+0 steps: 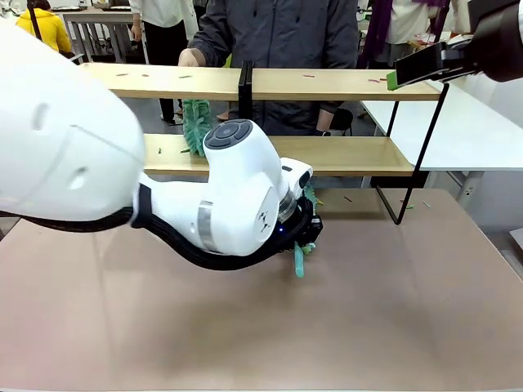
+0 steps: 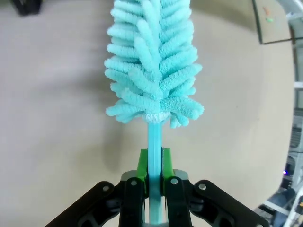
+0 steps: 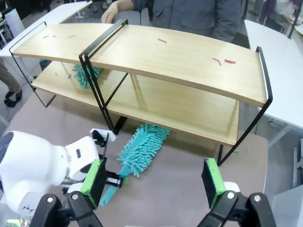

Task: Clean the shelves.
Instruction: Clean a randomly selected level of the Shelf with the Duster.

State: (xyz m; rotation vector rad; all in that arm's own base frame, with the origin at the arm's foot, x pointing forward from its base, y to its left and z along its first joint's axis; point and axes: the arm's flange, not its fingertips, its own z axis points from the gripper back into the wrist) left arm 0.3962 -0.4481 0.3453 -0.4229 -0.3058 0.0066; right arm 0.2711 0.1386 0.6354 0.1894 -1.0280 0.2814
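Left jaws are clamped tight on the thin handle of the duster (image 2: pixel 151 61), fluffy teal head sticking straight out ahead of them. Right jaws are spread wide with nothing between them, parked high by the right end of the top board.

The duster is low over the brown desk (image 2: pixel 57 118), head pointing at the shelves (image 3: pixel 180 56) and lying just in front of the lower board, not on it. The shelves stand across the far half of the desk, with a person (image 1: pixel 278 33) behind them. There are small red scraps (image 3: pixel 222 60) on the top board, a few more bits toward its left end, and a second duster (image 3: pixel 85 73) in the left part of the lower tier. Can't tell if the person is holding that one.

So I'd say I'm at the "tool in hand, lower right board swept" stage. Next move as I see it: lift, get the head flat on a board and sweep along it, steering clear of the black centre post (image 1: pixel 245 82).
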